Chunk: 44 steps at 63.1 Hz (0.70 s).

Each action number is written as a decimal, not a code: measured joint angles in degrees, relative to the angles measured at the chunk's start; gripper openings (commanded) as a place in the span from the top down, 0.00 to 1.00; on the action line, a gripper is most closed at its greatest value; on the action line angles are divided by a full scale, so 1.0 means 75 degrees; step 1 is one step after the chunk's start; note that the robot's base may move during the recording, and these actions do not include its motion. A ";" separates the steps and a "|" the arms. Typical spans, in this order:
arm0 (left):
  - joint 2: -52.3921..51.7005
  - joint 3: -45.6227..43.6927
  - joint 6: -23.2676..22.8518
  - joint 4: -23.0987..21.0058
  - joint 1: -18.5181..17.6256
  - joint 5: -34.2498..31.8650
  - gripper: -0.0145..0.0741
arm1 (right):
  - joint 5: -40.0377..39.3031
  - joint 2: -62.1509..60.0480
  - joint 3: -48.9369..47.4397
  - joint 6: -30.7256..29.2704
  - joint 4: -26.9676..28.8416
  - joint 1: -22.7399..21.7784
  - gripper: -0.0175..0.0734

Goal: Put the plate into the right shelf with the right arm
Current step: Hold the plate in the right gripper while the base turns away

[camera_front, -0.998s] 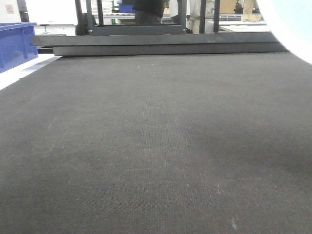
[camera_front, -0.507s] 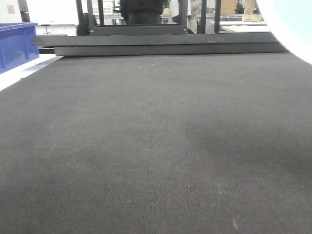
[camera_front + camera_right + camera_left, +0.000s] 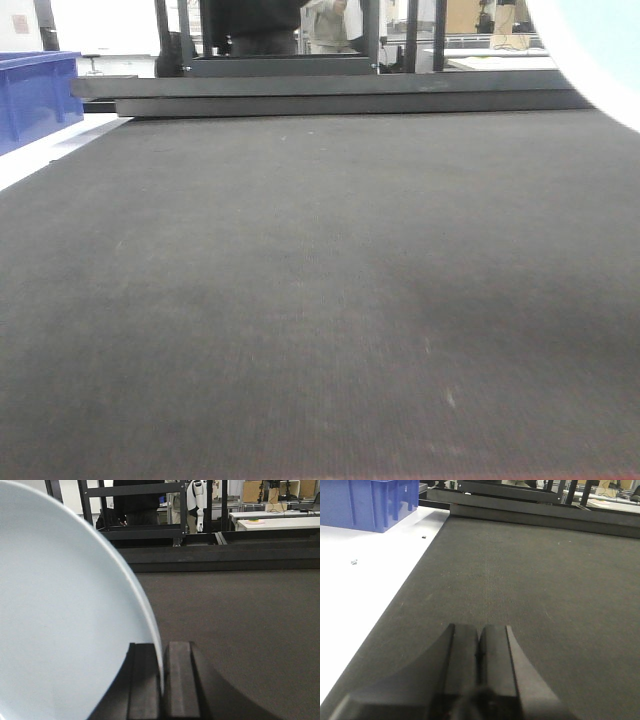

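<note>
plate (image 3: 65, 620) cut off at left and bottom, blue bin (image 3: 30, 95) cropped at left, person (image 3: 250, 25) cropped above

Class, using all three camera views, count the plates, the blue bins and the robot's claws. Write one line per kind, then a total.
Plates: 1, the white plate, gripped by the right claw
Blue bins: 1, the blue bin
Claws: 2, the right claw and the left claw, which is shut and empty
Total: 4
</note>
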 measured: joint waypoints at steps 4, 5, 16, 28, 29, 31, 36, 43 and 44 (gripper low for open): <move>0.0000 0.0000 0.0000 0.0000 0.0000 0.0000 0.98 | 0.0000 0.0000 0.0000 0.0000 0.0000 0.0000 0.74; 0.0000 0.0000 0.0000 0.0000 0.0000 0.0000 0.98 | 0.0000 0.0000 0.0000 0.0000 0.0000 0.0000 0.74; 0.0000 0.0000 0.0000 0.0000 0.0000 0.0000 0.98 | 0.0000 0.0000 0.0000 0.0000 0.0000 0.0000 0.74; 0.0000 0.0000 0.0000 0.0000 0.0000 0.0000 0.98 | 0.0000 0.0000 0.0000 0.0000 0.0000 0.0000 0.74; 0.0000 0.0000 0.0000 0.0000 0.0000 0.0000 0.98 | 0.0000 0.0000 0.0000 0.0000 0.0000 0.0000 0.74; 0.0000 0.0000 0.0000 0.0000 0.0000 0.0000 0.98 | 0.0000 0.0000 0.0000 0.0000 0.0000 0.0000 0.74; 0.0000 0.0000 0.0000 0.0000 0.0000 0.0000 0.98 | 0.0000 0.0000 0.0000 0.0000 0.0000 0.0000 0.74; 0.0000 0.0000 0.0000 0.0000 0.0000 0.0000 0.98 | 0.0000 0.0000 0.0000 0.0000 0.0000 0.0000 0.74; 0.0000 0.0000 0.0000 0.0000 0.0000 0.0000 0.98 | 0.0000 0.0000 0.0000 0.0000 0.0000 0.0000 0.74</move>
